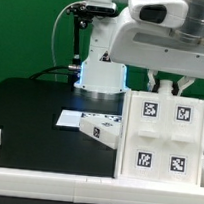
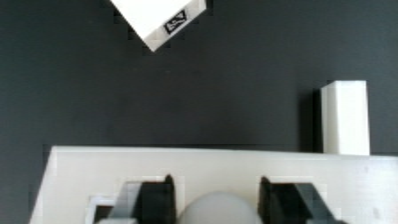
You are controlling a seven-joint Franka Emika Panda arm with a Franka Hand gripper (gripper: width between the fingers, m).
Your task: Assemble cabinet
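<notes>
Fingers [image 2: 157, 198] cut off, gripping small white piece above cabinet [image 1: 159, 137]

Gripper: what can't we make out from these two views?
Gripper: jaws mostly closed, finger bases cut off by the wrist view's edge; contact with the tagged box unclear.
Small tagged piece: cropped by the wrist view's edge.
Grey shape between the fingers, wrist view: blurred, though it is the white piece they hold.

Bends forward at the arm [image 1: 144, 38], points the gripper [image 1: 167, 88] down at a tilt, holds both fingers [image 2: 151, 198] mostly closed.
</notes>
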